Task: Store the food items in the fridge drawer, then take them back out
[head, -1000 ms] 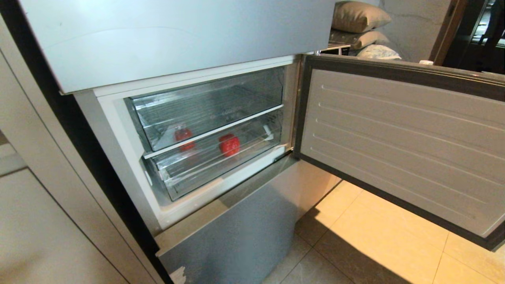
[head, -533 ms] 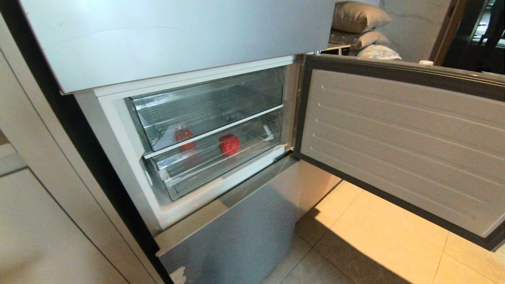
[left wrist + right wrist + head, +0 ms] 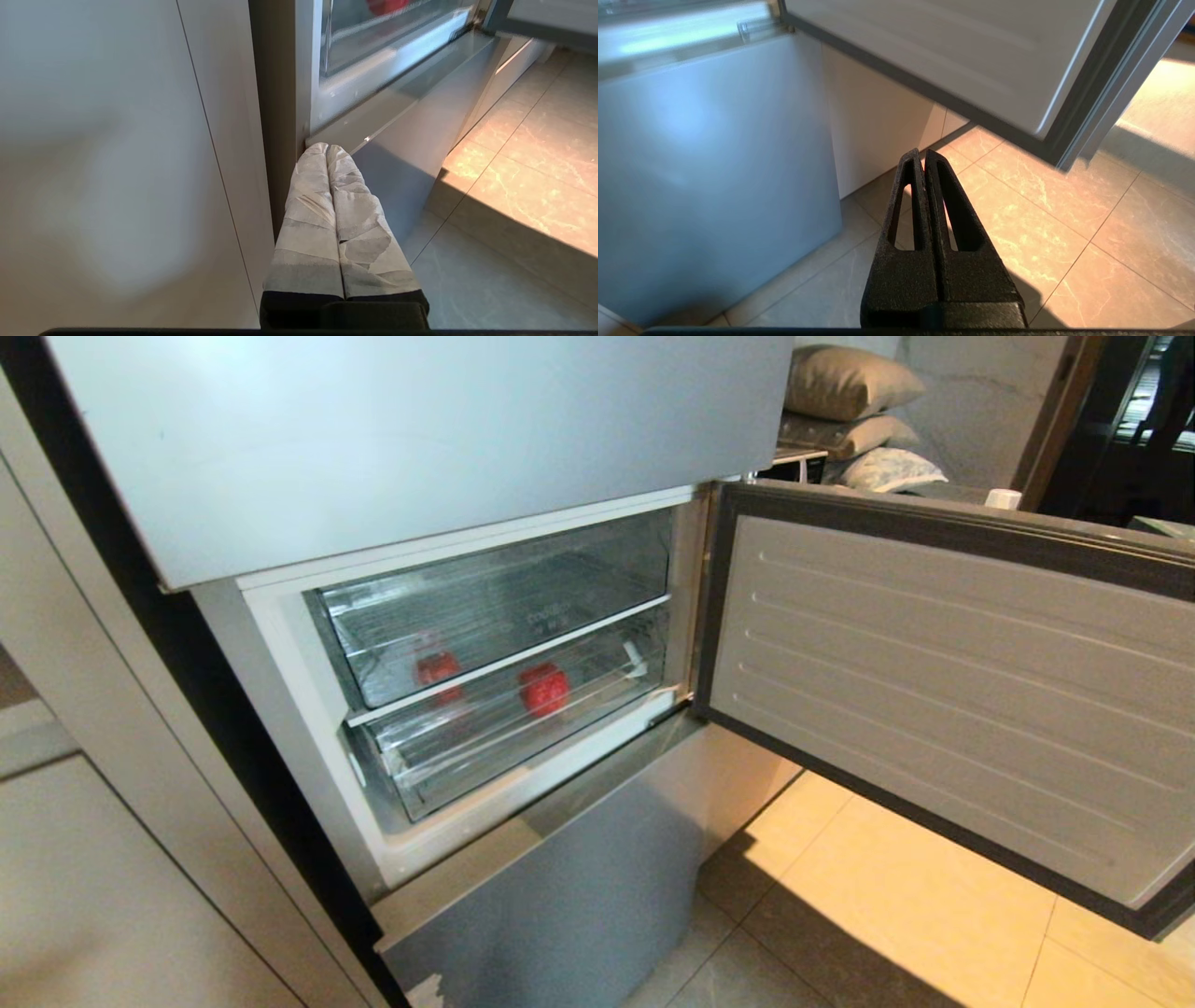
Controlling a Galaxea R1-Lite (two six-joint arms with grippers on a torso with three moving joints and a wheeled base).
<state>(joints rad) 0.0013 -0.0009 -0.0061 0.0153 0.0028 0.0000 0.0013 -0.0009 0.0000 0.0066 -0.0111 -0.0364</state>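
A small glossy red food item lies in the clear fridge drawer, the lower bin, which sits pushed in. A fainter red shape shows further left behind the plastic; I cannot tell whether it is a reflection. The red food item also peeks in at the edge of the left wrist view. Neither gripper is in the head view. My left gripper, wrapped in white tape, hangs shut and empty by the fridge's lower left corner. My right gripper, black, is shut and empty above the floor tiles.
The fridge door stands wide open to the right over the tiled floor. A clear upper compartment sits above the drawer. Silver-blue panels close the fridge above and below. A pale cabinet wall flanks the left.
The whole head view has shifted slightly, with the fridge now sitting a little lower in the picture: the camera moved. Nothing inside the fridge has moved.
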